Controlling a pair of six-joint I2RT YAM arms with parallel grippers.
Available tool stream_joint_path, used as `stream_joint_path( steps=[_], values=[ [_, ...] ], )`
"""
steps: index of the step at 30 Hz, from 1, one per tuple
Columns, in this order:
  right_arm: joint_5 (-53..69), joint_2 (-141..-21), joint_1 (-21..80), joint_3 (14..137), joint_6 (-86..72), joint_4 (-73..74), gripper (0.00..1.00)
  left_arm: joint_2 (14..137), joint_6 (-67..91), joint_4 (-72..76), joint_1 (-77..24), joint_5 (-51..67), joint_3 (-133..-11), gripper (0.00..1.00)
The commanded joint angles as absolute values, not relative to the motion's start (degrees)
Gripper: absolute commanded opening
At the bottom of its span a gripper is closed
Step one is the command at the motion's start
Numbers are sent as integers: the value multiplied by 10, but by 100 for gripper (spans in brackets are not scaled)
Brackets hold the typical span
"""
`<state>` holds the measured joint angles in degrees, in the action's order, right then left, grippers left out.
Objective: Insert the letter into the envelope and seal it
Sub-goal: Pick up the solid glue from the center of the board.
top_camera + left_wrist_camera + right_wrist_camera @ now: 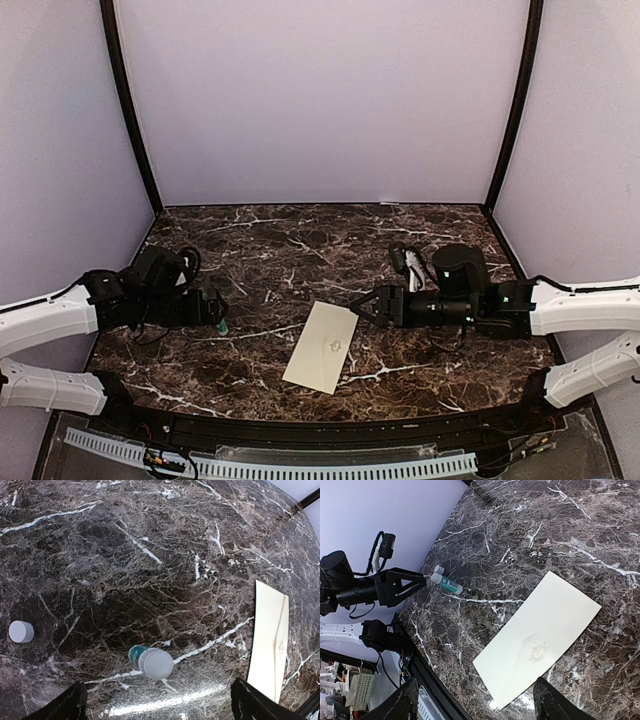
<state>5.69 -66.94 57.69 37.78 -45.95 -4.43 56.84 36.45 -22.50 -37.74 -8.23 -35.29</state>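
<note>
the left gripper (214,308), at the left middle of the overhead view, has its fingers (67,707) spread wide and clamped on nothing. just beyond its tips a glue stick (150,661) stands upright on the marble table (250,250), and a small white cap (21,631) stands apart from it at the left edge of the left wrist view. the right gripper (362,305), right of centre in the overhead view, is also parted and empty, hanging just above the upper right corner of the envelope (322,347). the envelope lies flat and slanted at the lower middle of that frame, between the two arms. its flap is folded down, with the small mark showing at the middle. the letter shows in no view. no loose sheet lies anywhere on the table, so it is most likely inside the envelope, though that cannot be seen. the task looks to be at its sealing end, judging by the glue stick set down and the flap folded over. whether the flap is actually stuck cannot be told. if it is not, the next move calls for one gripper to press along the flap edge while the other steadies the thin paper so it does not slide on the smooth stone.
</note>
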Motion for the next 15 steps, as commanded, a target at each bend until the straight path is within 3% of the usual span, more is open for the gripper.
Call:
stream_joint_path(
  steps=[1,7,15],
  values=[
    [64,-679,578,373,-465,-74,75,588,364,-181,-369,-80,-318,99],
    [70,-693,578,378,-468,-80,75,626,360,-129,-369,-71,-316,97],
    [72,-703,578,378,-471,-86,75,676,343,-121,-369,-88,-330,71]
  ],
)
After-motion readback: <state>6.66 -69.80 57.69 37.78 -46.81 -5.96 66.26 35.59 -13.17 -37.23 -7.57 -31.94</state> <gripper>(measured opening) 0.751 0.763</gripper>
